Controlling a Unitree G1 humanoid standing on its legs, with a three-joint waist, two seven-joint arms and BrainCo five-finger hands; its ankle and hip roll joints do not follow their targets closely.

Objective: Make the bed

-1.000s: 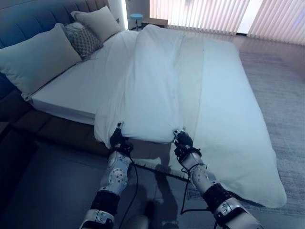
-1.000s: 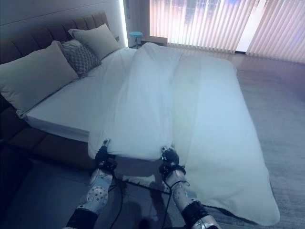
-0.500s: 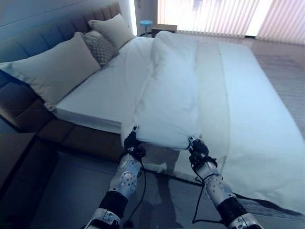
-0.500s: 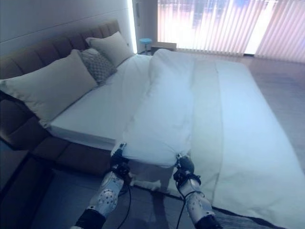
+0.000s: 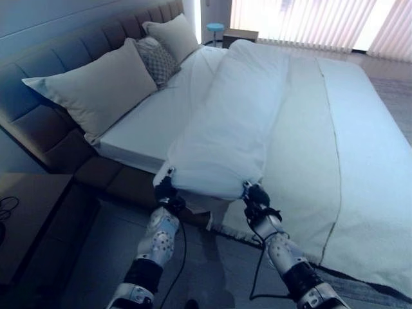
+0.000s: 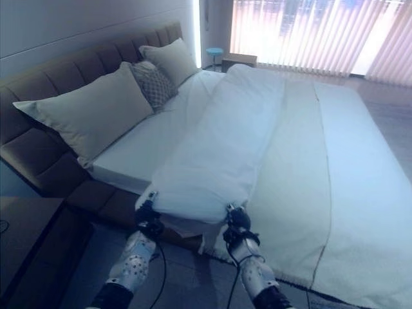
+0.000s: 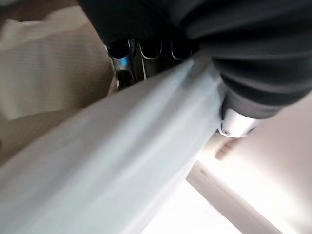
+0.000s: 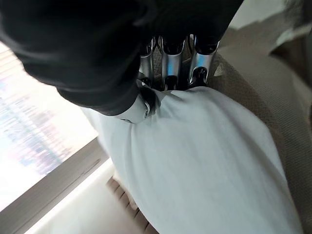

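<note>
the white duvet (image 5: 238, 122) lies along the bed (image 5: 360, 129) in a long folded-over roll, running from the far end near the window blinds (image 5: 309, 22) down to the near edge. its near end hangs just past the side of the mattress, lifted between both hands.

the left hand (image 5: 166, 190) grasps the near left corner of the duvet; in the left wrist view the fingers (image 7: 146, 51) curl over the cloth, which is pinched against the thumb. the right hand (image 5: 255, 196) grasps the near right corner; in the right wrist view the fingers (image 8: 170, 63) are curled down onto the white fabric with the thumb pressing from the side.

beside the roll, toward the headboard (image 5: 77, 58), the bare sheet (image 5: 161, 112) is exposed. three pillows rest against the headboard: a large plain pillow (image 5: 96, 87), a patterned cushion (image 5: 158, 59) and a second plain pillow (image 5: 170, 35) behind it. a small blue stool (image 5: 215, 28) stands at the far corner.
</note>
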